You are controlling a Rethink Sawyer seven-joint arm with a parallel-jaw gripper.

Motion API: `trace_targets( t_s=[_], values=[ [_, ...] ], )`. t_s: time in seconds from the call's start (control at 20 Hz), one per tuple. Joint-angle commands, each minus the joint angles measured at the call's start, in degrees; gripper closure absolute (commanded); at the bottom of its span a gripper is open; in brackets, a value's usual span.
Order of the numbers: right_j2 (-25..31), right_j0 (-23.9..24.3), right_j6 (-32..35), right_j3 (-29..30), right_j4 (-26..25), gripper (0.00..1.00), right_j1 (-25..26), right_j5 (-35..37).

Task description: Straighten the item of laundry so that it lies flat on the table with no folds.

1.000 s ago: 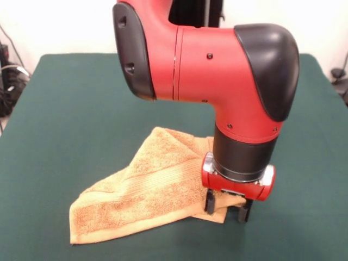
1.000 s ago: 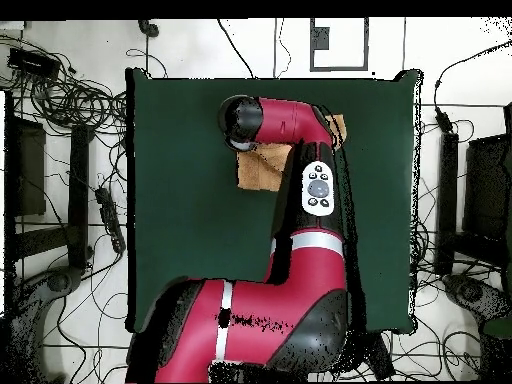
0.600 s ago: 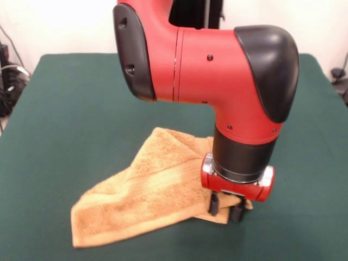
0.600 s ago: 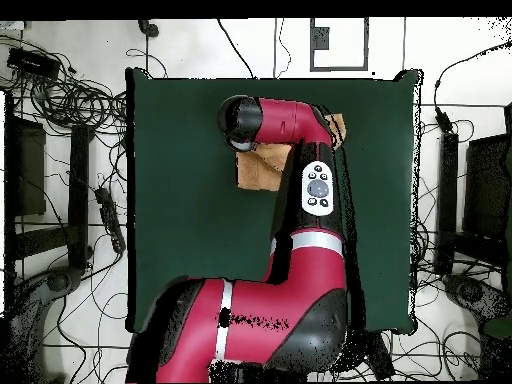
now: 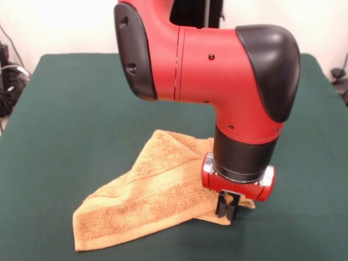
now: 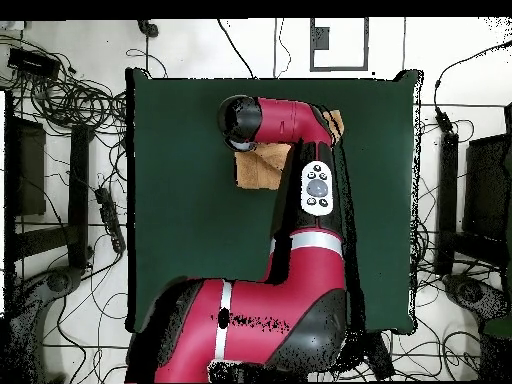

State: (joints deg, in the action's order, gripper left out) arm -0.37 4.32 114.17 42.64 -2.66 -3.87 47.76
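Green surface (image 5: 65,98) under a folded towel (image 5: 141,201); your hand (image 5: 228,209) pinches its edge thinly, so pulling may slip or drag folds.

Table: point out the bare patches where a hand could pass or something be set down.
The table is bare green cloth left of the towel and behind it, and to the right of the gripper. It is crowded only at the towel, where the fingers pinch its right corner under the arm.
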Motion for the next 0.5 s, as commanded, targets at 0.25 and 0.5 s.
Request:
trace_targets(
  t_s=[0.25,0.5],
  values=[
    [2.71,-4.2,5.31,5.23,-0.46,1.0,1.99,1.72],
    [1.74,-3.73,3.91,3.79,1.01,1.0,-4.24,12.0]
  ],
)
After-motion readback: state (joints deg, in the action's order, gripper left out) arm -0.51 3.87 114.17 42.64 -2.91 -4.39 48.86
